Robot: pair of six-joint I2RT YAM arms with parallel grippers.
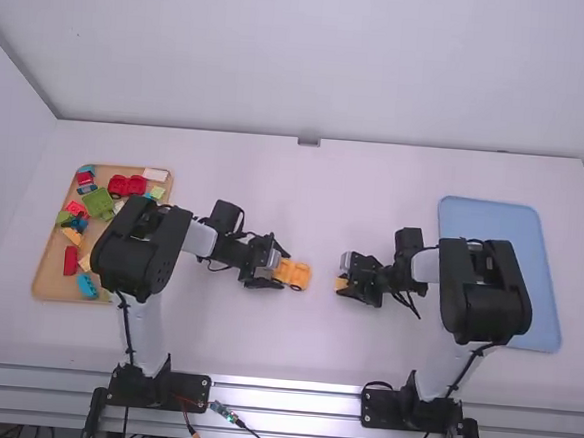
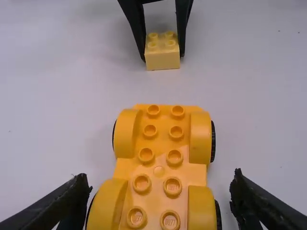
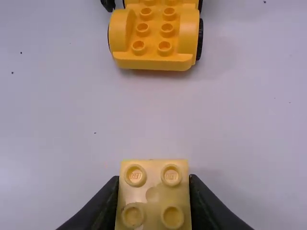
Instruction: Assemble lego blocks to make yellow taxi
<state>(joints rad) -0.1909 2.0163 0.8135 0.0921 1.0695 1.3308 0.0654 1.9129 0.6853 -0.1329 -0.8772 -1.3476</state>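
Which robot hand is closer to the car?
Left. The left gripper straddles one end of the car; the right gripper is beyond its other end, holding a block.

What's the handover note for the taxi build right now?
Left gripper: open, fingers on both sides of the wheeled orange-yellow base, not clamped.
Right gripper: shut on a pale yellow four-stud block, studs up, short of the base.
Parts: loose coloured blocks in the wooden tray on the left; blue tray on the right.
Done: base is out on the table, block is gripped.
Left: nothing sits on the base's studs yet; likely fit the block next.
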